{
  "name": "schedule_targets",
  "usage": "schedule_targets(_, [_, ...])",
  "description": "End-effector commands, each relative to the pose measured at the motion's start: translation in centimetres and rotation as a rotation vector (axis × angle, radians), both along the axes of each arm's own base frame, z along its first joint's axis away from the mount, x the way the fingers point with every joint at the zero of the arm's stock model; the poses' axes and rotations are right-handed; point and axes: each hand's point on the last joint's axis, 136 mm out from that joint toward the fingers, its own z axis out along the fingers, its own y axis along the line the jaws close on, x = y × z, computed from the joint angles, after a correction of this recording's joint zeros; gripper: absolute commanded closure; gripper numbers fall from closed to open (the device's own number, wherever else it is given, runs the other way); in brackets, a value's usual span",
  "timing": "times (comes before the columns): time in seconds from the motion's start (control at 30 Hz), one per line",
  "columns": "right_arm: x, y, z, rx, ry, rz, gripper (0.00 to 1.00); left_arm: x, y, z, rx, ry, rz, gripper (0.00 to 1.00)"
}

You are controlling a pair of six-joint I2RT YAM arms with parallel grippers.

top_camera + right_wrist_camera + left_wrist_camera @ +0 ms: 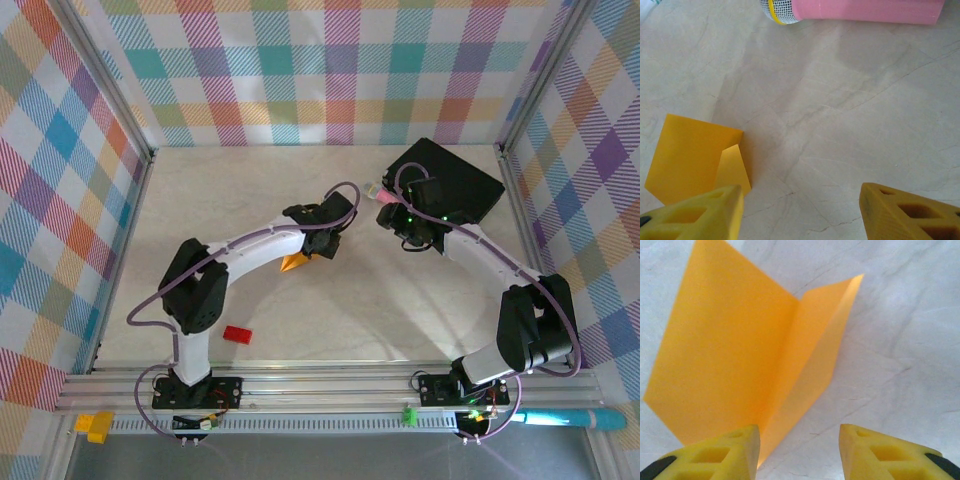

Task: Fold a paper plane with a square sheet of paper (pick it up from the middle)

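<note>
The square sheet of paper [740,355] is orange-yellow and lies on the table folded along a centre crease, its right flap raised. In the top view the sheet of paper [297,263] is mostly hidden under my left arm. My left gripper [800,452] hovers open just over the sheet's near corner, and the paper's edge runs beside the left finger [720,452]. My right gripper [802,212] is open over bare table, with the sheet of paper [690,157] to its left. From above, my left gripper [323,240] and right gripper [390,216] face each other mid-table.
A black box [455,180] sits at the back right. A pink stick [865,10] with a white mesh tip lies just beyond my right gripper. A small red block [237,334] rests near the front left. Checked walls enclose the table [250,190].
</note>
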Motion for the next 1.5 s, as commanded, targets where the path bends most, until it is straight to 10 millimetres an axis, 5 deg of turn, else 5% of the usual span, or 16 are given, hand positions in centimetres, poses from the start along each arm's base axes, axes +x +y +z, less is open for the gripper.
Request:
schedule_targets(0.0, [-0.1, -0.4, -0.2, 0.006, 0.009, -0.021, 0.37, -1.4, -1.2, 3.1, -0.117, 0.007, -0.007, 0.53])
schedule_targets(0.23, [-0.2, 3.2, -0.3, 0.111, 0.052, 0.111, 0.40, -0.5, 2.2, 5.8, -0.288, 0.005, 0.059, 0.41])
schedule_targets(0.43, [-1.4, 9.0, -1.4, 0.167, 0.125, 0.220, 0.40, 0.3, 5.1, 3.0, -0.484, 0.131, 0.116, 0.31])
schedule_targets(0.6, [-1.5, 11.3, -1.9, 0.204, 0.149, 0.258, 0.40, 1.4, 6.7, -0.7, -0.520, 0.171, 0.141, 0.32])
schedule_targets(0.87, [-1.9, 13.6, -2.7, 0.251, 0.197, 0.320, 0.41, 4.8, 5.9, -2.5, -0.570, 0.142, 0.034, 0.50])
schedule_targets(1.13, [-1.9, 13.3, -3.0, 0.236, 0.197, 0.307, 0.41, 6.0, 5.6, -2.2, -0.533, 0.082, -0.039, 0.85])
schedule_targets(1.47, [-1.4, 11.6, -1.6, 0.217, 0.123, 0.245, 0.41, 5.0, 6.6, 1.4, -0.306, -0.107, -0.084, 0.93])
